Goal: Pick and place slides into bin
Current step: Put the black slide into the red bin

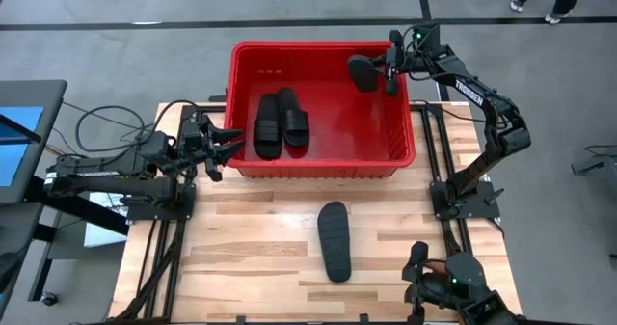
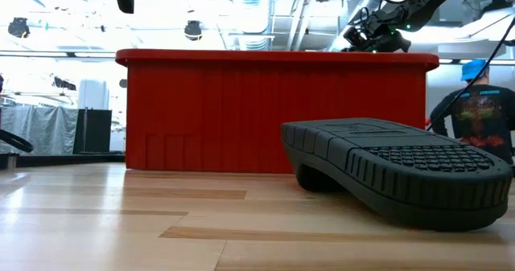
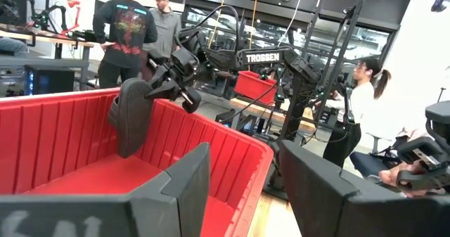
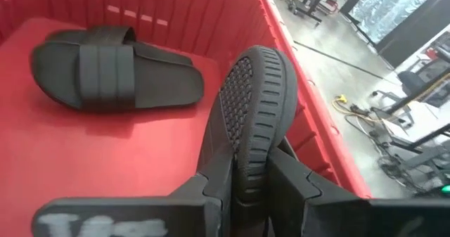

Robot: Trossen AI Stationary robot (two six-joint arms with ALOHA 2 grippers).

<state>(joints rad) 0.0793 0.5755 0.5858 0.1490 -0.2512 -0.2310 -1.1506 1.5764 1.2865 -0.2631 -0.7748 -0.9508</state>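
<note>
The right end effector (image 1: pixel 388 74) is over the far right corner of the bin (image 1: pixel 318 165), its fingers pinching a black slide (image 1: pixel 363 73) by the edge so that the sandal hangs inside the red walls, clear of the floor of the crate. In the right wrist view the ribbed sole of this held slide (image 4: pixel 254 110) stands on edge between the two dark fingers (image 4: pixel 211 188).

Two more slides (image 1: pixel 281 122) lie side by side on the bin floor toward its left half, straps up, touching each other. The fourth slide (image 1: pixel 335 240) rests on the wooden desk (image 1: pixel 241 257), near of the bin and well apart from it, sole turned up; the low view shows its tread (image 2: pixel 402 174) close to the camera with the red wall behind.

The left end effector (image 1: pixel 224 144) hovers just beside the bin's left wall, fingers spread and holding nothing.

People stand in the room beyond the desk (image 3: pixel 126 33).
</note>
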